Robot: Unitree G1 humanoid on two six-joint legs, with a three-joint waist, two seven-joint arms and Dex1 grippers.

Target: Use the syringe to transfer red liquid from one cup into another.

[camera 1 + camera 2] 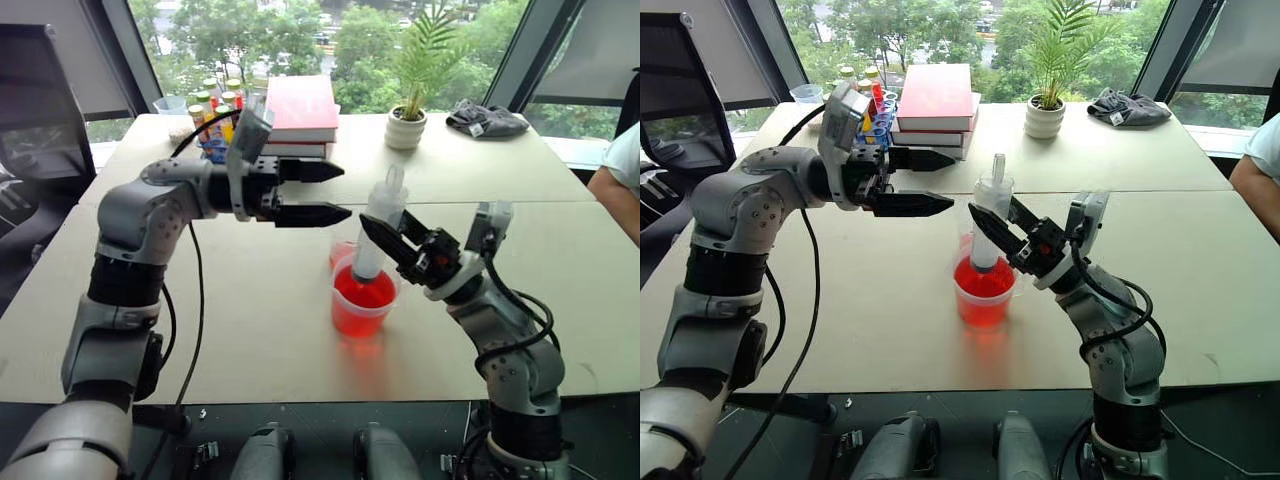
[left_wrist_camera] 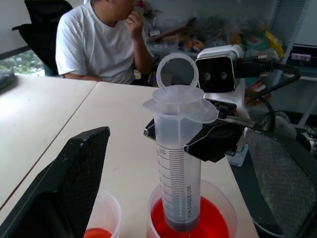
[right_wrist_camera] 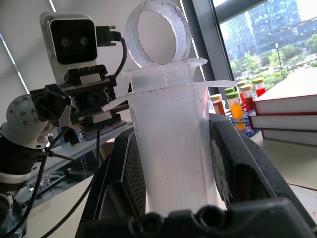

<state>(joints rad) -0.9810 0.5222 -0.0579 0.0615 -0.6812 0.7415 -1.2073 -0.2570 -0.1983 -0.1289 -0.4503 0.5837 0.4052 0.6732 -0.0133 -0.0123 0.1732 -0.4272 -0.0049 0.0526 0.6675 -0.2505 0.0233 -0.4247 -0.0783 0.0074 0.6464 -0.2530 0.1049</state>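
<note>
While the right gripper (image 1: 385, 238) clamps its fingers tight around the barrel of the syringe (image 1: 377, 232), the syringe stands nearly upright with its lower end above the red liquid (image 1: 364, 292) of the big cup (image 1: 362, 318) on the table (image 1: 250, 320). The small cup (image 2: 101, 220) sits just beside the big one. The left gripper (image 1: 328, 192) hovers near the plunger top, fingers spread wide, holding nothing.

The syringe (image 2: 178, 163) is held upright by the right gripper (image 2: 208, 141), its tip above the red liquid (image 2: 190, 225) of the larger cup (image 2: 225, 198); the smaller cup (image 2: 101, 220) is seen just beside; a person (image 2: 101, 42) is seated behind
</note>
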